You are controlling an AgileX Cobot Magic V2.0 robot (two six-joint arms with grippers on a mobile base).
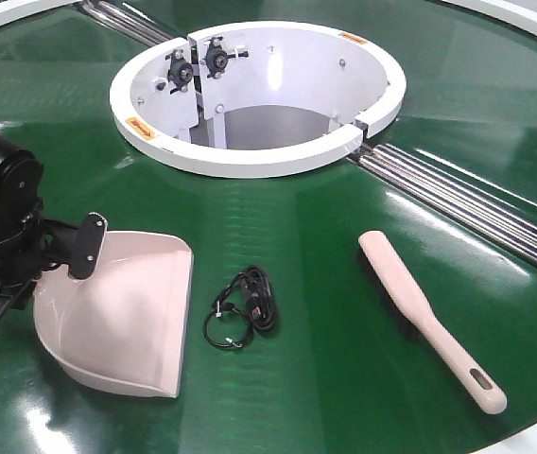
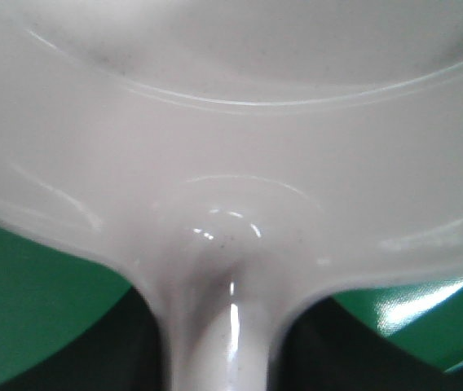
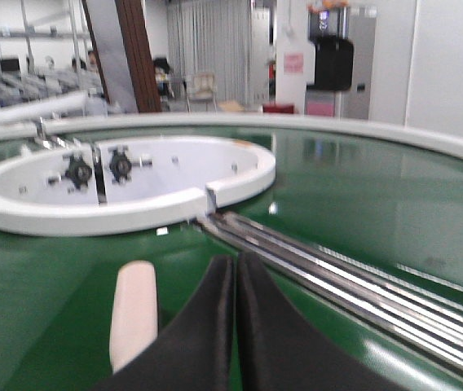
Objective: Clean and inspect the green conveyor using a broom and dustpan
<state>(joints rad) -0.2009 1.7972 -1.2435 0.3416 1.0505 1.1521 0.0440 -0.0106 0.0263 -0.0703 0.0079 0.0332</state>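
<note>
- The left gripper (image 2: pixel 223 346) is pinching the dustpan (image 1: pixel 131 317) by its handle. In the left wrist view the dark fingers (image 2: pixel 134 350) are sitting tight on both sides of the handle's neck.
- The dustpan is sitting at the front left of the green conveyor (image 1: pixel 325 236), with its wide mouth facing right toward the middle of the belt.
- The right gripper (image 3: pixel 235 326) is only showing up in its own wrist view. Its black fingers are pressed together with nothing between them, held well above the belt.
- The broom (image 1: pixel 429 317) is lying flat at the front right, well apart from the dustpan, its slotted handle pointing at the near edge. In the right wrist view its rounded tip is poking in just left of the closed fingers.
- A small bundle of black cable (image 1: pixel 245 307) is lying between the dustpan and the broom, just beside the dustpan's mouth.
- Further back the white ring (image 1: pixel 250 156) is sitting mid-belt, with steel rails (image 1: pixel 476 203) running off it to the right.
</note>
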